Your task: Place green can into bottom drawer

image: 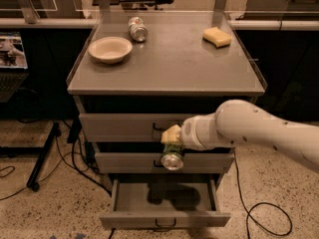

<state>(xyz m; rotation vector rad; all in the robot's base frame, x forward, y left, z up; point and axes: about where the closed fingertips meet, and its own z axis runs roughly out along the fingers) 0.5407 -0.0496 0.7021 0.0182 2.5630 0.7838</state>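
Observation:
My gripper (172, 142) hangs in front of the cabinet's middle drawer, at the end of my white arm that reaches in from the right. It is shut on the green can (173, 157), which is tilted with a silver end facing the camera. The bottom drawer (164, 218) is pulled open below; its grey inside shows nothing but the shadow of can and arm. The can is in the air above the drawer's opening, not touching it.
On the cabinet top (169, 68) lie a beige bowl (110, 49), a silver-white can on its side (137, 29) and a yellow sponge (217, 36). The two upper drawers (119, 126) are closed. Cables (259, 213) run over the floor on both sides, and a black stand leg (42, 156) is at left.

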